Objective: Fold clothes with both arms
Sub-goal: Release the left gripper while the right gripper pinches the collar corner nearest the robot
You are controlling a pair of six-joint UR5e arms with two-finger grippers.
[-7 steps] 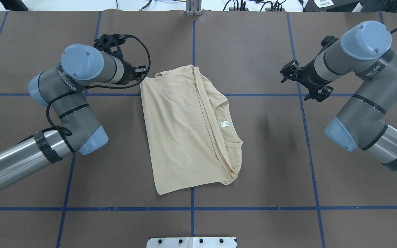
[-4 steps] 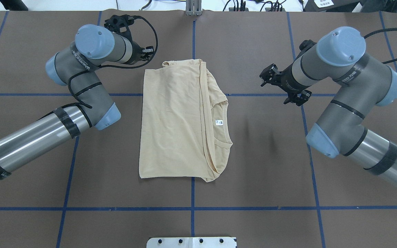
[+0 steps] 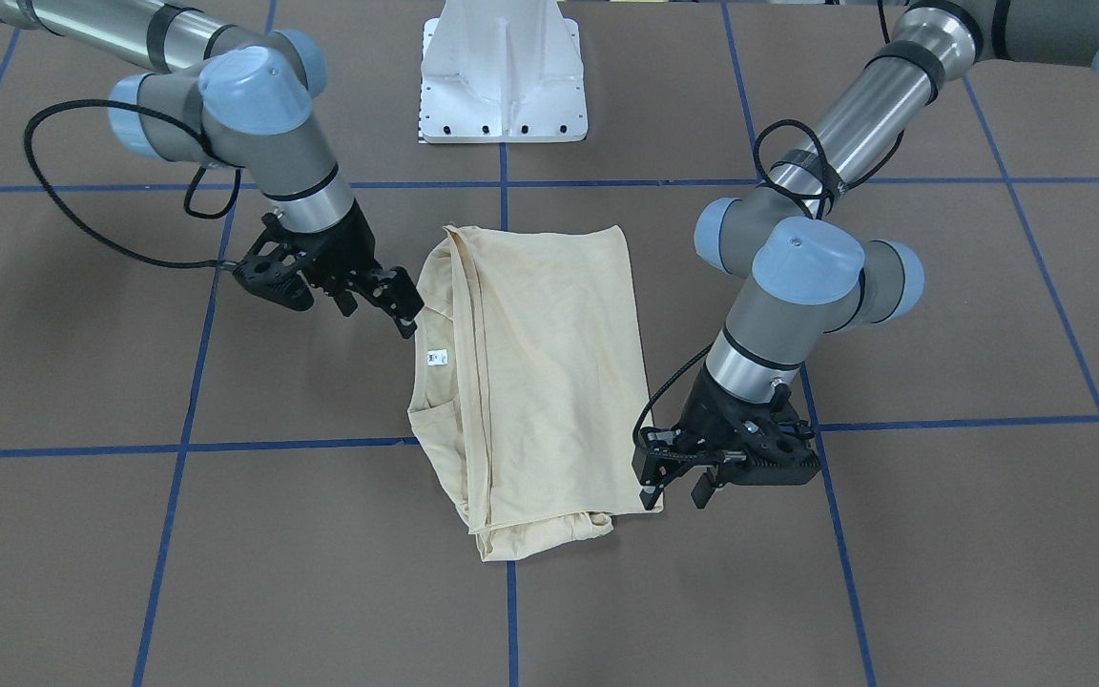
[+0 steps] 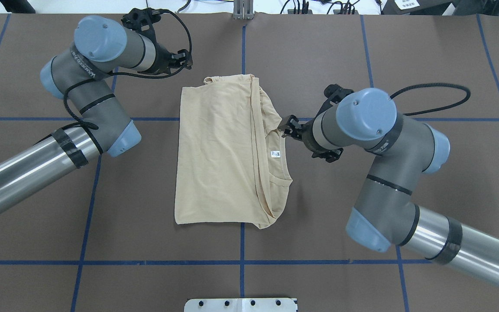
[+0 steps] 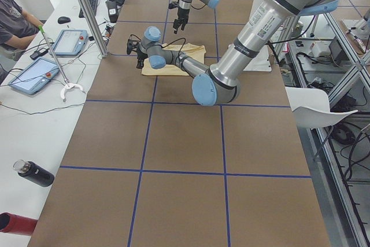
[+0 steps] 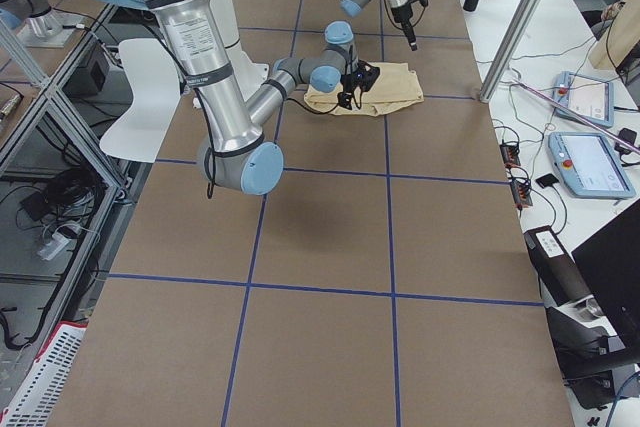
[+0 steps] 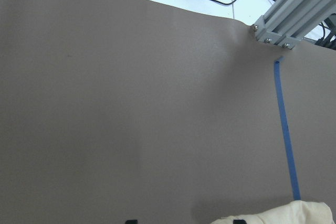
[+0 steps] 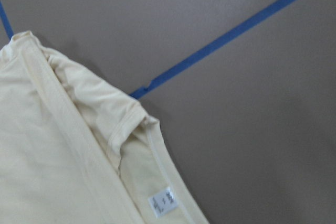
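The clothes are one pale cream-yellow shirt (image 4: 223, 151), folded into a rough rectangle and lying flat mid-table (image 3: 549, 363). Its ribbed neck and small white label (image 4: 275, 154) face my right arm. My right gripper (image 4: 286, 128) is open and low at the shirt's edge just beyond the neck (image 3: 380, 317). Its wrist view shows the label (image 8: 163, 203) and the folded shoulder, but no fingers. My left gripper (image 4: 186, 60) is open beside the shirt's far left corner (image 3: 673, 493), holding nothing. That corner (image 7: 278, 216) shows at the bottom of the left wrist view.
The brown table mat carries blue tape lines (image 4: 241, 242). The white pedestal base (image 3: 502, 86) stands at the near edge. An aluminium post (image 4: 243, 11) and cables line the far edge. A person (image 5: 14, 24) sits at a side desk with tablets.
The shirt went from skewed to square as its far left corner moved away from me. My left gripper drew off that corner. My right arm swung in to the shirt's neck edge.
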